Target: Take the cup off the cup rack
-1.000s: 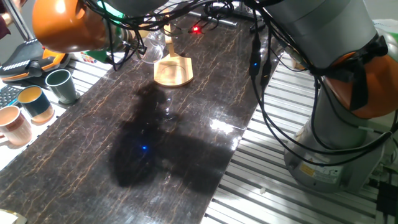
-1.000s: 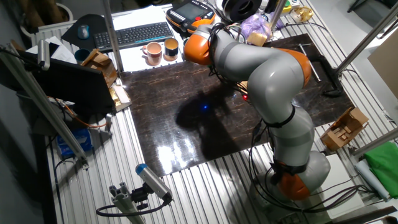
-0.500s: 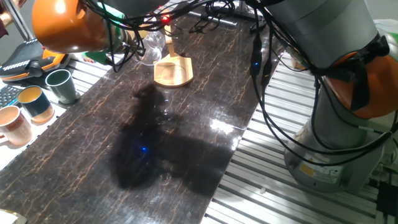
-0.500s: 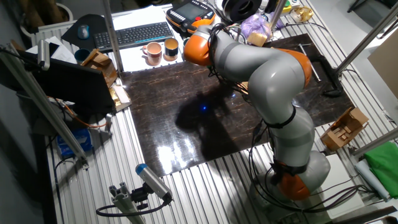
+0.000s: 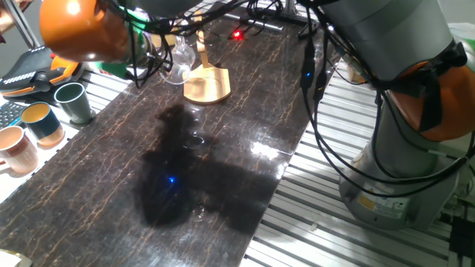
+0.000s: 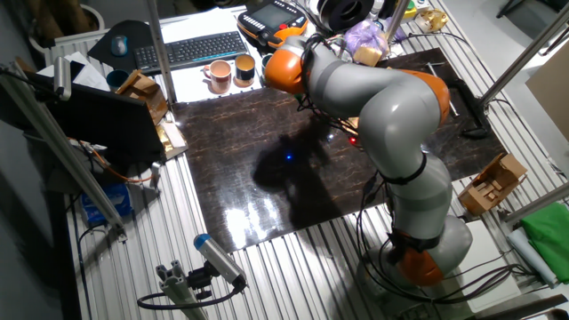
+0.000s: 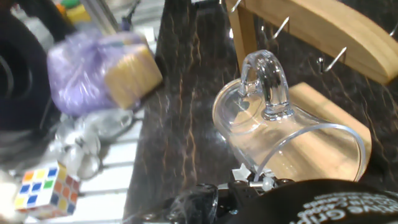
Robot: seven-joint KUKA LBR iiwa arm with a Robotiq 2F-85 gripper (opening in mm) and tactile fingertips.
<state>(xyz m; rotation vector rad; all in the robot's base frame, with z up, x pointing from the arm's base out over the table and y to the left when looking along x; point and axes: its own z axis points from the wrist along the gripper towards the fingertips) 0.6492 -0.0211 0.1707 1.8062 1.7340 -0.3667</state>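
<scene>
Clear glass cup [image 7: 273,134] pinched at its rim by pincer [image 7: 252,180], beside wooden cup rack [image 5: 205,81]; carrying clear remains

Robotics lab bench. Grey-and-orange robot arm [image 6: 391,107] bolted at 4 o'clock on a slatted aluminium frame [image 6: 293,267], dark marble-look tabletop [image 6: 267,169] laid over it. Keyboard [image 6: 191,49] and teach pendant [image 6: 271,18] at 12 o'clock (loose cables [image 5: 319,111] everywhere), camera on a rail [image 6: 218,258] at 7 o'clock.
</scene>
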